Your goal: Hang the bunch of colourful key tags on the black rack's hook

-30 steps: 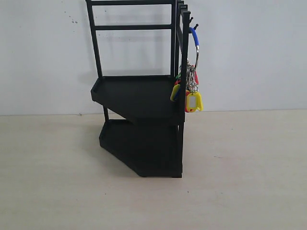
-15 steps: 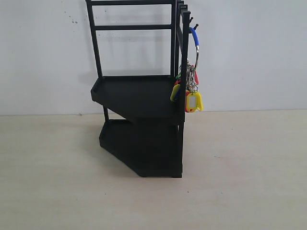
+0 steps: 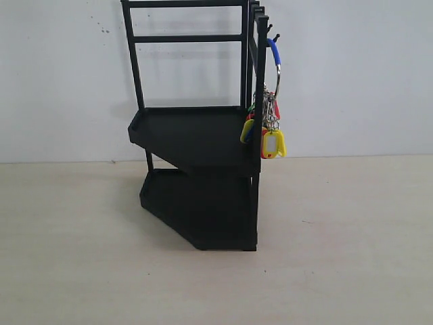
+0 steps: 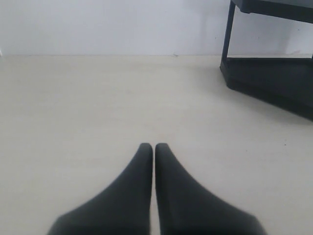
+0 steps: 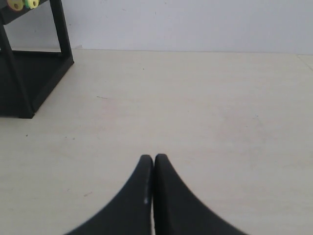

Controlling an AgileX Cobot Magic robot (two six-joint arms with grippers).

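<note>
The black rack (image 3: pixel 196 176) stands at the back middle of the pale table. The colourful key tag bunch (image 3: pixel 269 132) hangs by its blue-sleeved silver ring (image 3: pixel 275 54) from a hook at the rack's upper right, tags dangling beside the upper tray. Neither gripper shows in the exterior view. My left gripper (image 4: pixel 154 146) is shut and holds nothing, low over bare table, with the rack's base (image 4: pixel 274 78) some way off. My right gripper (image 5: pixel 153 157) is also shut and holds nothing; the rack's corner (image 5: pixel 29 73) and two tags (image 5: pixel 22 4) show far from it.
A white wall (image 3: pixel 352 81) rises right behind the rack. The pale tabletop (image 3: pixel 338 257) spreads in front of and to both sides of the rack.
</note>
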